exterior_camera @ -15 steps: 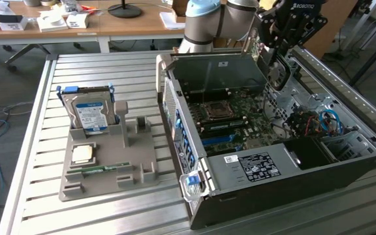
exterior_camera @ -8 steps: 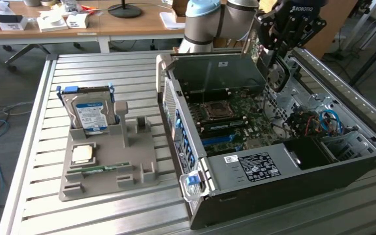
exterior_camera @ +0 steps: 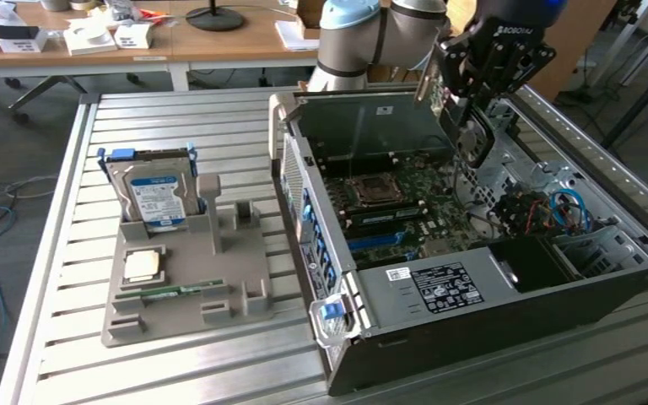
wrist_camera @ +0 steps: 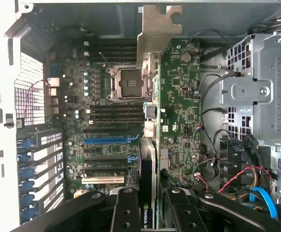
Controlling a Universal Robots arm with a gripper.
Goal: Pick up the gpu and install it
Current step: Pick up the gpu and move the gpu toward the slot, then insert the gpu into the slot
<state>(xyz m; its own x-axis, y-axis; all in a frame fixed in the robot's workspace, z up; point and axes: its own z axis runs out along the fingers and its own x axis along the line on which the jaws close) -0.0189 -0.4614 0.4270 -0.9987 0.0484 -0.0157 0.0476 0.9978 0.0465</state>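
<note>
Fingers: closed tight on the gpu, one finger on each flat side of the thin card.
Gpu: held on its edge, with its metal end plate at the far end from the fingers.
Where it hangs: in the air over the open computer case, above the green board inside.
Slots: the long slots on the board have nothing in them, and the card runs across them, not along them.
Done: the pick-up looks finished, since the card is off its stand and in the grip.
Left: the card is not in a slot yet, so I think the putting-in part is not done.
Tray: it sits on the bench beside the case, well apart from the fingers.
On the tray: the hard drive stands up at the back, and a small green stick lies near the front.
</note>
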